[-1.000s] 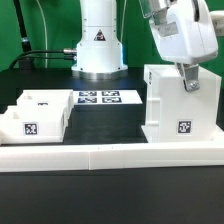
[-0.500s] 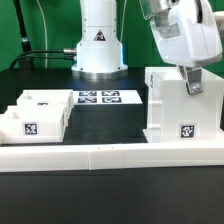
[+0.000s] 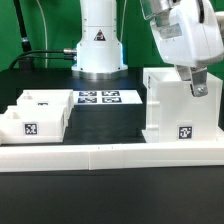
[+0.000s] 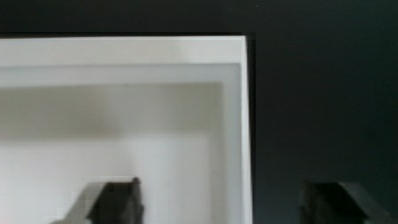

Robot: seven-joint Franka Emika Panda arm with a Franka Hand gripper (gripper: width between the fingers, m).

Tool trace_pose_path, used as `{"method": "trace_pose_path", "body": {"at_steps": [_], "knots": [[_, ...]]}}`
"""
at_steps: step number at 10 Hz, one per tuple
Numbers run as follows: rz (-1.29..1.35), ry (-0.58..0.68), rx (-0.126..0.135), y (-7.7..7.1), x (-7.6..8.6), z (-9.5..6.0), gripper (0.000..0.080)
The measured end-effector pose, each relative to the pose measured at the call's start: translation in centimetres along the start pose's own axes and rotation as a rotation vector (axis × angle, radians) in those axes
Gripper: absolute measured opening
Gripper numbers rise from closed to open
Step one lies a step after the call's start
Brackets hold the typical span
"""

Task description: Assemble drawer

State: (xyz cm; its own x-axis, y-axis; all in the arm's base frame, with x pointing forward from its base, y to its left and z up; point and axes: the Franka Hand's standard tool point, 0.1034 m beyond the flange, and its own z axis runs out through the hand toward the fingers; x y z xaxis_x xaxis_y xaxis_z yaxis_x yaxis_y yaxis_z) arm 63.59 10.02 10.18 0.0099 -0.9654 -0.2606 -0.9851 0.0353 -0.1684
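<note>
White housing (image 3: 165, 100), pincer (image 3: 197, 86) wider open now

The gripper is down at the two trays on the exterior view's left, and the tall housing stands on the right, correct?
Not quite. The gripper is at the tall housing on the exterior view's right, not at the trays on the left. The exterior view shows this; the housing's place is as you said.

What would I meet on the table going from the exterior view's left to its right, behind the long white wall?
shallow trays → marker board → tall housing. The arm's base and the arm overlap these, so they are left out.
</note>
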Motion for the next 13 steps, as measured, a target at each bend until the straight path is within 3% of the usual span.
{"method": "trace_pose_path", "body": {"at_steps": [1,2,3,5,7,10,12,13], "knots": [[-0.004,0.000,0.002,-0.1,0.0,-0.1,0.0555],[-0.006,0.000,0.002,-0.1,0.0,-0.1,0.0555],[-0.008,0.000,0.003,-0.1,-0.1,-0.1,0.0630],[-0.042,-0.002,-0.001,0.0,-0.1,-0.3,0.0643],[-0.157,-0.007,0.001,1.0,0.1,-2.9,0.0649],[-0.192,-0.008,0.030,3.2,1.1,-6.9,0.0649],[-0.217,-0.009,0.024,3.4,1.0,-6.6,0.0649],[-0.341,-0.009,0.006,3.6,1.2,-6.5,0.0649]]}}
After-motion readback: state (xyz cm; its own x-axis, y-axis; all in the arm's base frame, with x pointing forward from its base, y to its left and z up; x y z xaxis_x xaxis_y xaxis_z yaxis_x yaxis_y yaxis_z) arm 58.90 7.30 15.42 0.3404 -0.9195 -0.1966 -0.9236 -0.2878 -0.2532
